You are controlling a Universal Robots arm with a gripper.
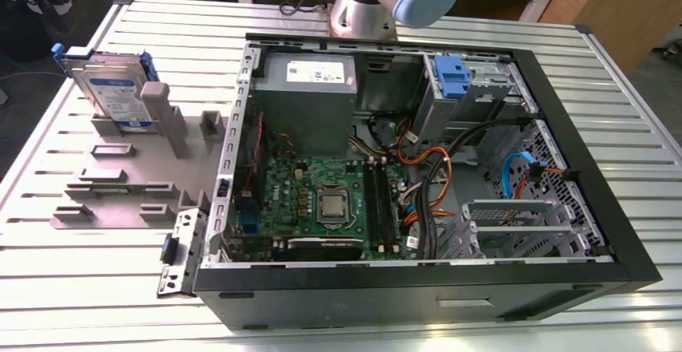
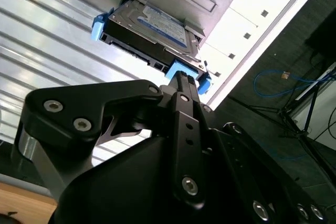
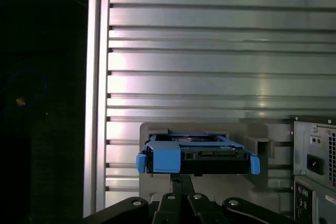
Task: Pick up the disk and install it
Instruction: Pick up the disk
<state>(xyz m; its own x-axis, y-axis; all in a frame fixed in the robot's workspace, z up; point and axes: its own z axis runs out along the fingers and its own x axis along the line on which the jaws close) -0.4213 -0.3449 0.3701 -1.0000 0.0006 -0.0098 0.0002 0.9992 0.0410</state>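
The disk (image 1: 112, 88) stood on edge in a grey holder (image 1: 128, 156), at the exterior view's left of the open case (image 1: 426, 296), not yet lifted. In the first wrist view the gripper (image 3: 181, 179), jaws narrow and empty, pointed straight at it, the disk's long edge lying crosswise ahead.

1. The disk (image 1: 112, 88) wears a white-and-blue label (image 2: 163, 24); its print is too small to read.
2. The power supply (image 1: 309, 100) bears a white sticker (image 1: 316, 70), likewise unreadable.
3. No other text can be read.
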